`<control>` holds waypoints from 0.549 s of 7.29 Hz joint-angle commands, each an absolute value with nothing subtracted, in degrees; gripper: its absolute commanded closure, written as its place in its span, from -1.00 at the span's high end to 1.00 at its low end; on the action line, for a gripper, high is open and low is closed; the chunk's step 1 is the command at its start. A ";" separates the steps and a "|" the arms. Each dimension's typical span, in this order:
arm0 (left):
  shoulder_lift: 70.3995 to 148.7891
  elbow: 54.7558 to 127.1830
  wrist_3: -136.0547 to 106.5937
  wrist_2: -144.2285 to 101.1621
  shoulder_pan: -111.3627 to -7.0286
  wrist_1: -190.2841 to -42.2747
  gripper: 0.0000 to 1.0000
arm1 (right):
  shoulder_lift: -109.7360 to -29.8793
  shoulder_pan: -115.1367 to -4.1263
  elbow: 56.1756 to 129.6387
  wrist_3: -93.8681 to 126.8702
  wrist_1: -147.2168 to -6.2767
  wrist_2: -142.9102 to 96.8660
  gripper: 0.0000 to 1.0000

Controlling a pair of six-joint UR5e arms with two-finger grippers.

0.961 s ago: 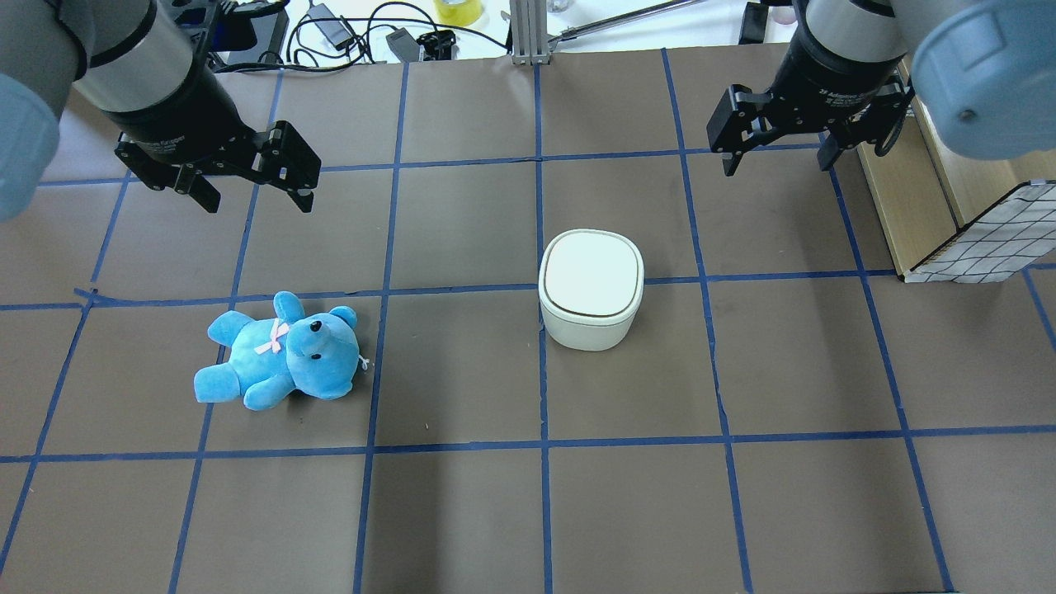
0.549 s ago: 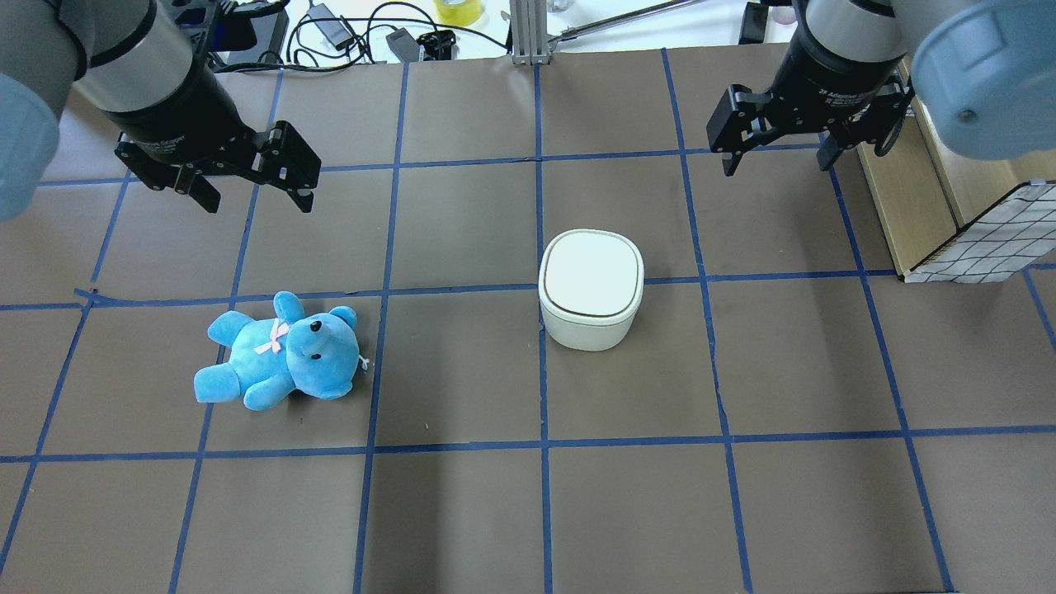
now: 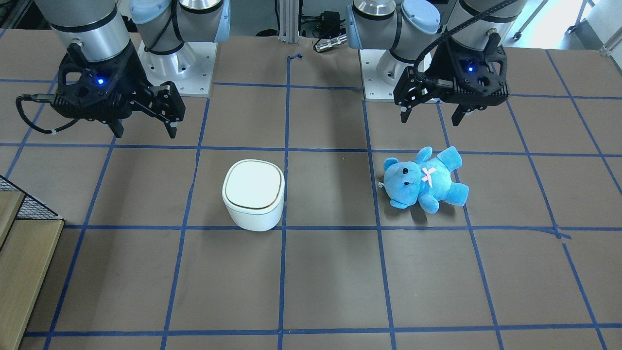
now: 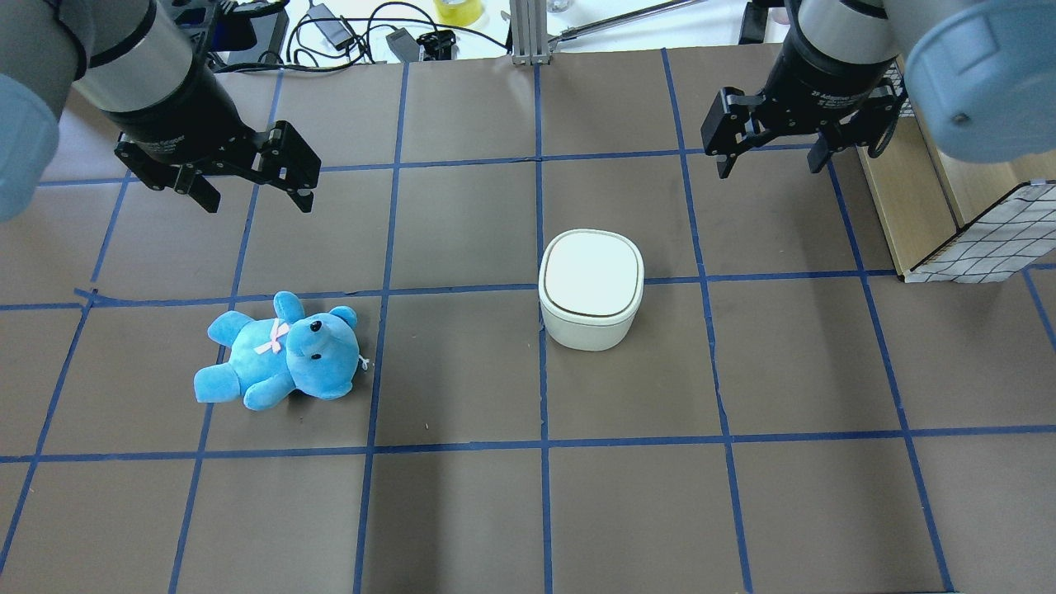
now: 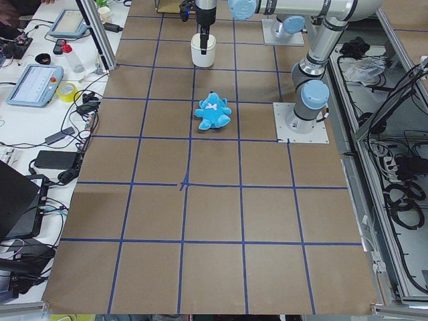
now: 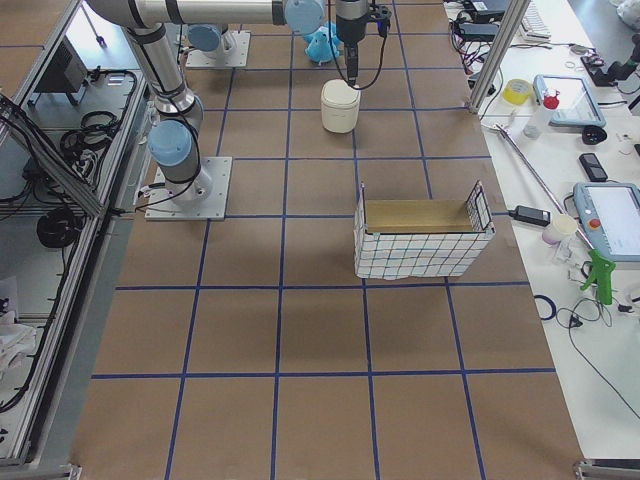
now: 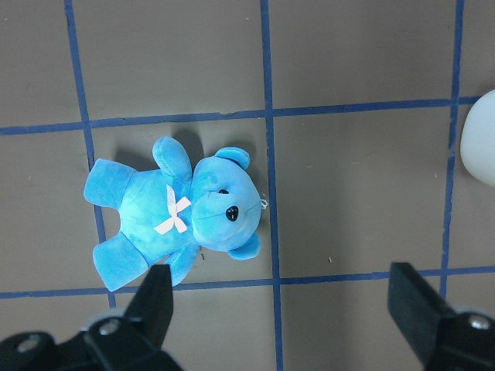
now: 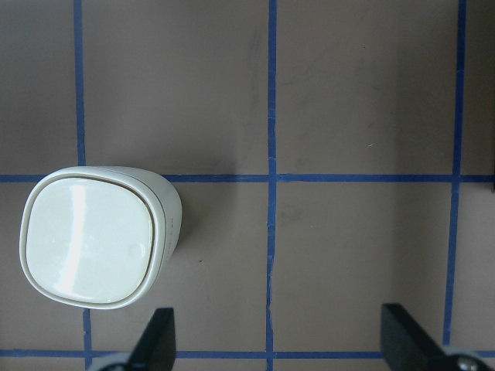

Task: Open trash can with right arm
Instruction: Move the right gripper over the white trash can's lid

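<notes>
The right arm (image 3: 82,22) and the left arm (image 3: 500,9) are silver tubes with light-blue joint caps (image 3: 148,9), each on a pale square base plate (image 3: 194,78) dotted with small screws. Each ends in a black two-finger hand, the right hand (image 3: 145,130) and the left hand (image 3: 430,119), with a small blue light (image 3: 100,81) on its body and white lettering (image 4: 837,91) on the black collar above. A loose black cable loop (image 3: 52,131) with a white band trails from the right hand, and a ribbed black hose (image 3: 440,39) runs up the left arm.
</notes>
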State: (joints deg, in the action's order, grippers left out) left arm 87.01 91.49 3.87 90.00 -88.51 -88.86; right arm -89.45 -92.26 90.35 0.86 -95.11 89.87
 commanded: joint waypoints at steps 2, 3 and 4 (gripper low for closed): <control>87.01 91.49 3.87 89.91 -88.51 -88.86 1.00 | -87.02 -101.92 90.35 8.59 -95.88 89.74 -1.00; 87.01 91.49 3.87 89.91 -88.51 -88.86 1.00 | -86.23 -103.17 90.44 9.57 -95.80 89.74 -1.00; 87.01 91.49 3.87 89.91 -88.51 -88.86 1.00 | -85.09 -103.36 90.53 9.58 -95.80 88.78 -1.00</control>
State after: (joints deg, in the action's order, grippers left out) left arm 87.01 91.49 3.87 89.92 -88.51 -88.86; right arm -86.43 -102.24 90.43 8.80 -95.75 89.53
